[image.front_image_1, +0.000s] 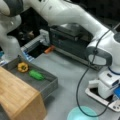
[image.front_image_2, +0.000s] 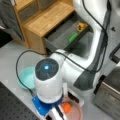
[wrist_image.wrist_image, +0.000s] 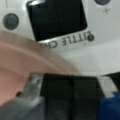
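Gripper (image.front_image_2: 60, 110) sits low at a front view's bottom, under the arm's wrist w/ its round dark cap & blue light (image.front_image_2: 46, 68). Fingers mostly hidden by the wrist body there; jaws are shut. Wrist view is filled close-up: dark finger blocks (wrist_image.wrist_image: 72, 97) along the bottom, w/ a bit of blue at the right.

Nearest thing: pink plate (image.front_image_2: 76, 110), right below the gripper on the grey desk (image.front_image_2: 12, 57). Pink rim also fills the wrist view's left (wrist_image.wrist_image: 22, 62). A small orange piece (image.front_image_2: 66, 108) lies on the plate, just beside the gripper; contact not clear. Plate rests against a white device w/ dark screen (wrist_image.wrist_image: 56, 18) & round grey buttons, partly readable lettering under the screen; in a front view the same white device (image.front_image_1: 100, 96) lies flat under the wrist at the right.

Teal bowl (image.front_image_2: 27, 78) near the gripper, toward a front view's left, black cable (image.front_image_2: 18, 62) looping over it; bowl also at a front view's bottom (image.front_image_1: 81, 113).

Well apart: open grey drawer (image.front_image_1: 47, 85) of a wooden cabinet (image.front_image_1: 17, 97), holding a green veg (image.front_image_1: 36, 74) & a yellow-orange pepper (image.front_image_1: 23, 67) side by side, not touching. Both front views show them. Metal box (image.front_image_2: 108, 97) at a front view's right
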